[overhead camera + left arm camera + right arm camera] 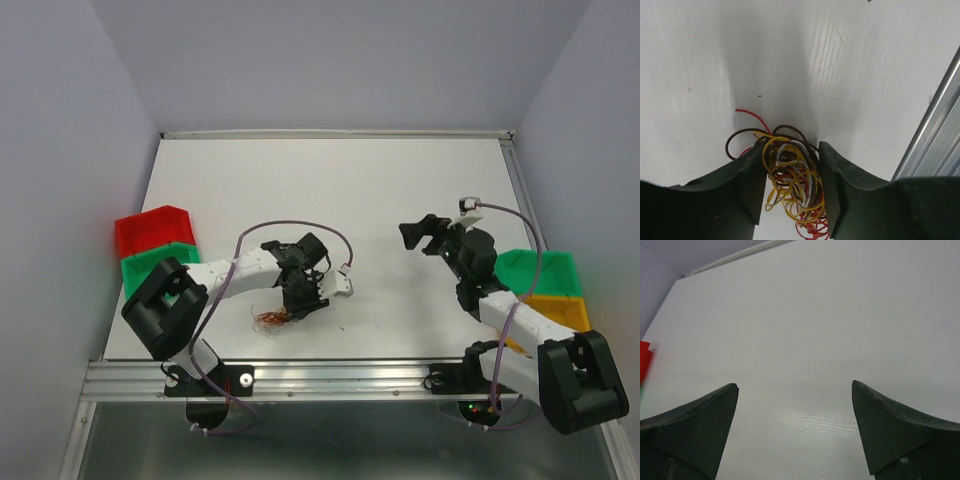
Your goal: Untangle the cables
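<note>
Left tool half-closed astride the cables, a tangled clump lying on the surface close to its near edge, left of centre. Whether any wire is gripped cannot be told. Right tool is wide, holds nothing, and is well apart to the right. Likely step: taking hold of the clump. The next move calls for pinching few strands and drawing them toward the open far side, away from the near rail.

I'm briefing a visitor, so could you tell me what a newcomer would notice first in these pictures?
The cables, a yellow, red, brown and white tangle, lie between the left fingers near the table's front edge. The right fingers hang wide apart above the table, holding nothing.
</note>
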Motion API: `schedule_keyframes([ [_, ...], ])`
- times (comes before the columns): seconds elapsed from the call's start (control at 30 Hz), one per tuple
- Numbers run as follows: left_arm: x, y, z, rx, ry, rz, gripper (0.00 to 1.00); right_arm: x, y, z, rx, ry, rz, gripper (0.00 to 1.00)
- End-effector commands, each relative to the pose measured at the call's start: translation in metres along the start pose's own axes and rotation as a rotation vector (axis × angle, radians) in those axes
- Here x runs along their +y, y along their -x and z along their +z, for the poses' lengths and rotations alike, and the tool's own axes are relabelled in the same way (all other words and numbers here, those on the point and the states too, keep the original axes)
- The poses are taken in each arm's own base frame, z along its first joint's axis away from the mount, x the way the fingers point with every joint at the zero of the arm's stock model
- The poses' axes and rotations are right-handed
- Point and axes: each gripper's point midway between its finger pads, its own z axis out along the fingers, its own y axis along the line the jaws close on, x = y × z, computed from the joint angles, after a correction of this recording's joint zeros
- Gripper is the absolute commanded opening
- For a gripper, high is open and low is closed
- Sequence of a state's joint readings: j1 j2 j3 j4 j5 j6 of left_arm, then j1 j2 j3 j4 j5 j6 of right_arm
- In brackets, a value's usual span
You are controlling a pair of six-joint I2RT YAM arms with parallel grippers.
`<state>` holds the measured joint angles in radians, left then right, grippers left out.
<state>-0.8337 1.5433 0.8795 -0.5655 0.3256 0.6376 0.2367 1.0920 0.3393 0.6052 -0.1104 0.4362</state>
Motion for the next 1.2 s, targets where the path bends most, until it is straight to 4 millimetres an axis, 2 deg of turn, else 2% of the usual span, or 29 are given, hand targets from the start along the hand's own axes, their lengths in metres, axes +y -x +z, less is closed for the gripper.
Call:
schedule_keyframes([
  [0.0,0.016,0.015,0.001,-0.023,0.057,-0.038,0.07,-0.016,0.020,-0.011,-0.117,-0.089,-0.040,1.00],
  [0.03,0.016,0.016,0.003,-0.021,0.051,-0.042,0.00,-0.020,0.022,-0.013,-0.132,-0.111,-0.047,1.00],
  [0.07,0.016,0.016,0.007,-0.016,0.042,-0.043,0.00,-0.032,0.024,-0.016,-0.157,-0.172,-0.057,1.00],
  [0.13,0.018,0.019,0.010,-0.017,0.036,-0.040,0.00,-0.042,0.032,-0.022,-0.204,-0.223,-0.107,1.00],
  [0.17,0.022,0.026,0.008,-0.031,0.043,-0.034,0.00,-0.055,0.029,-0.028,-0.222,-0.280,-0.113,1.00],
  [0.23,0.026,0.035,0.006,-0.051,0.050,-0.027,0.00,-0.055,0.038,-0.034,-0.282,-0.276,-0.144,1.00],
  [0.37,0.045,0.080,-0.004,-0.150,0.080,-0.008,0.00,-0.065,0.040,-0.040,-0.318,-0.325,-0.133,1.00],
  [0.43,0.054,0.093,-0.004,-0.162,0.085,-0.006,0.00,-0.066,0.041,-0.040,-0.320,-0.337,-0.127,1.00],
  [0.47,0.061,0.110,-0.013,-0.194,0.105,0.005,0.00,-0.066,0.040,-0.039,-0.318,-0.338,-0.125,1.00],
  [0.53,0.070,0.125,-0.018,-0.221,0.125,0.007,0.00,-0.067,0.041,-0.039,-0.319,-0.344,-0.121,1.00],
  [0.57,0.078,0.138,-0.023,-0.245,0.145,0.008,0.00,-0.069,0.042,-0.039,-0.325,-0.356,-0.115,1.00],
  [0.63,0.084,0.149,-0.027,-0.267,0.163,-0.016,0.00,-0.072,0.041,-0.041,-0.329,-0.370,-0.105,1.00],
  [0.7,0.099,0.166,-0.034,-0.309,0.224,-0.058,0.00,-0.075,0.043,-0.043,-0.344,-0.387,-0.085,1.00],
  [0.73,0.104,0.170,-0.033,-0.317,0.237,-0.071,0.00,-0.076,0.041,-0.044,-0.340,-0.393,-0.061,1.00],
  [0.77,0.111,0.183,-0.038,-0.357,0.264,-0.071,0.00,-0.084,0.030,-0.046,-0.329,-0.438,0.056,1.00],
  [0.8,0.116,0.189,-0.040,-0.375,0.277,-0.078,0.00,-0.086,0.023,-0.047,-0.319,-0.443,0.075,1.00],
  [0.9,0.129,0.206,-0.036,-0.424,0.300,-0.104,0.01,-0.071,0.019,-0.037,-0.269,-0.352,0.035,1.00],
  [0.97,0.134,0.213,-0.037,-0.466,0.292,-0.108,0.11,-0.057,0.014,-0.026,-0.207,-0.285,0.030,1.00],
  [1.0,0.135,0.213,-0.038,-0.482,0.284,-0.113,0.26,-0.055,0.008,-0.021,-0.168,-0.268,0.023,1.00],
  [1.07,0.137,0.217,-0.056,-0.552,0.283,-0.116,0.41,-0.049,0.003,-0.016,-0.129,-0.235,0.018,1.00],
  [1.1,0.133,0.211,-0.055,-0.569,0.248,-0.121,0.50,-0.048,-0.001,-0.014,-0.112,-0.226,0.013,1.00],
  [1.13,0.142,0.203,-0.065,-0.598,0.252,-0.147,0.65,-0.047,-0.002,-0.012,-0.100,-0.221,0.009,1.00],
  [1.17,0.143,0.205,-0.085,-0.657,0.259,-0.143,0.69,-0.045,-0.004,-0.010,-0.090,-0.208,0.007,0.99],
])
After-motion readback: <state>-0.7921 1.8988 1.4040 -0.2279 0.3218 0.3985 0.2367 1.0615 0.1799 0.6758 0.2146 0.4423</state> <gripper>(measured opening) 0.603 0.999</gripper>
